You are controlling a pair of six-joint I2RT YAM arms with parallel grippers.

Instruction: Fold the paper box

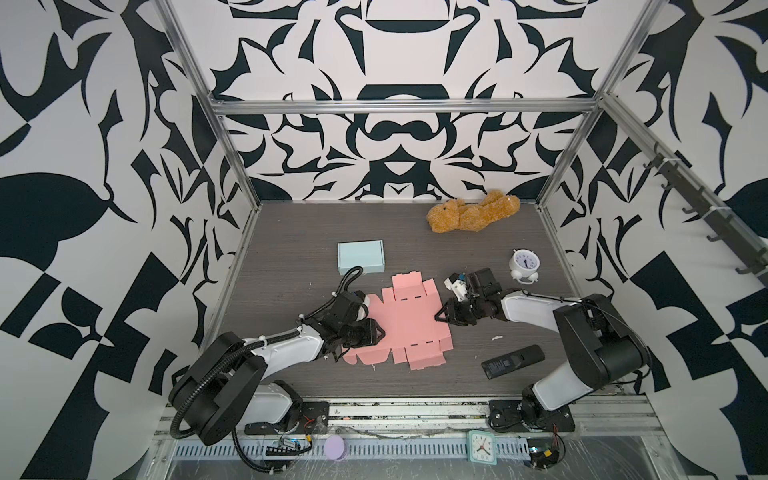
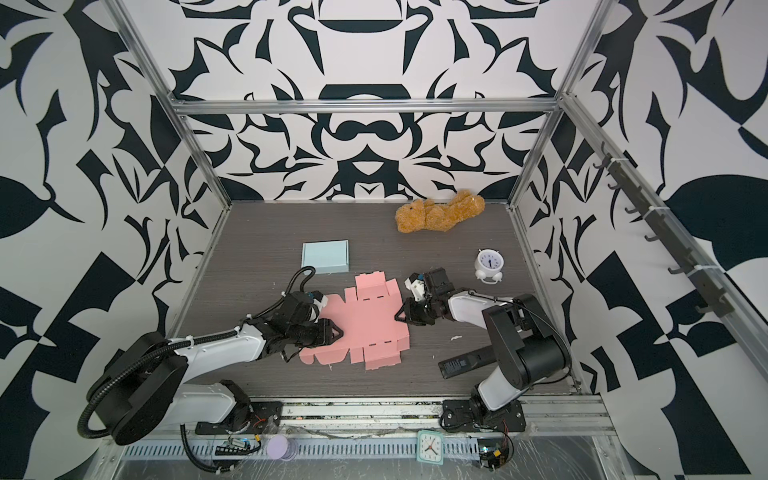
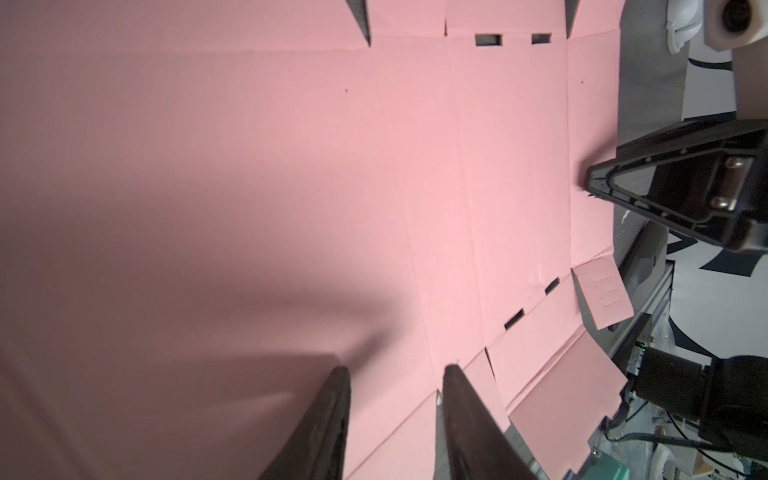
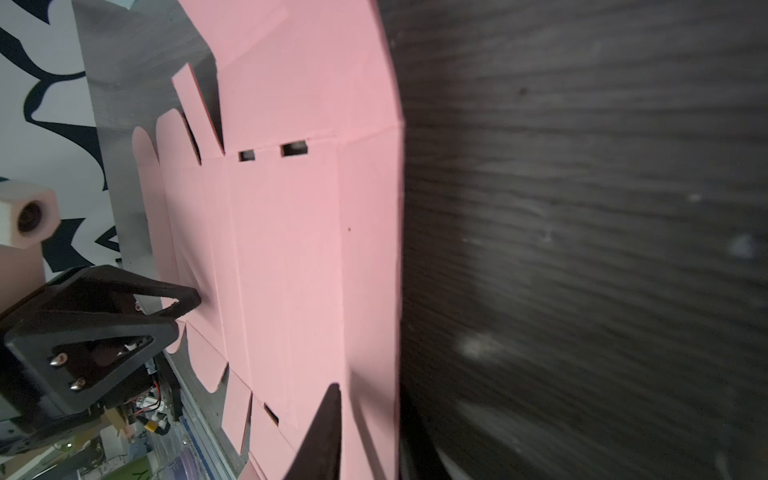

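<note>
The left gripper is released. Its two fingers stand apart over the left part of the paper box, and bare pink sheet shows in the gap between them. Whether the tips press on the sheet cannot be told. The right gripper sits at the box's right edge with its jaws a little apart. In the right wrist view, one finger lies over the sheet and the other on the table side, with the edge strip between them. Whether either finger touches the strip cannot be told. The paper box is an unfolded pink cut-out lying mostly flat at the middle of the table, between the two arms. The strip along its right edge is bent up. A blue box lies just behind it. A teddy bear, an alarm clock and a remote control lie well apart from it.
</note>
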